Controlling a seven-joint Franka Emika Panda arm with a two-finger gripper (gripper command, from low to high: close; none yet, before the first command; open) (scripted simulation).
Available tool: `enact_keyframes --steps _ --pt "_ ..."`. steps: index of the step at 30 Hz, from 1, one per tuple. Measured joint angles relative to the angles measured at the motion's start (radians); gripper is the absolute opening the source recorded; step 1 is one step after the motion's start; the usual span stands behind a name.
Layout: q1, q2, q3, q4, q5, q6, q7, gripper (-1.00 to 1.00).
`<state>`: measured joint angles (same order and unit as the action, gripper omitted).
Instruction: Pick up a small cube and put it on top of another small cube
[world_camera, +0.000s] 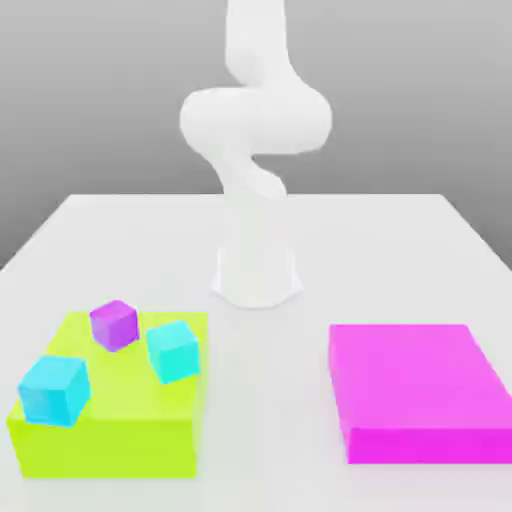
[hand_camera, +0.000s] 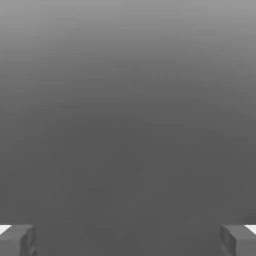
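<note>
Three small cubes rest on a lime-green block (world_camera: 120, 400) at the exterior view's left. A purple cube (world_camera: 114, 324) sits toward the block's far side. One cyan cube (world_camera: 172, 350) lies near the block's right edge, tilted. Another cyan cube (world_camera: 54, 389) sits near the block's left front edge. In the hand view my gripper (hand_camera: 128, 240) is open, its two grey fingertips (hand_camera: 17, 240) set wide apart with nothing between them, facing plain grey background.
A flat magenta block (world_camera: 415, 388) lies on the white table (world_camera: 260, 330) at the exterior view's right. The arm's white base (world_camera: 256, 272) stands at the table's middle, behind both blocks, with the arm rising up from it.
</note>
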<state>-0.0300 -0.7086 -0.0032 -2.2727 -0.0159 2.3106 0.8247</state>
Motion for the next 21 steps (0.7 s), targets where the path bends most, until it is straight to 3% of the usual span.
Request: enact_keyframes --steps 12,21 --pt "-0.12 0.441 -0.054 0.132 -0.05 0.051 0.1 0.0" --pt "-0.215 0.768 -0.114 0.229 -0.015 0.09 0.123 0.0"
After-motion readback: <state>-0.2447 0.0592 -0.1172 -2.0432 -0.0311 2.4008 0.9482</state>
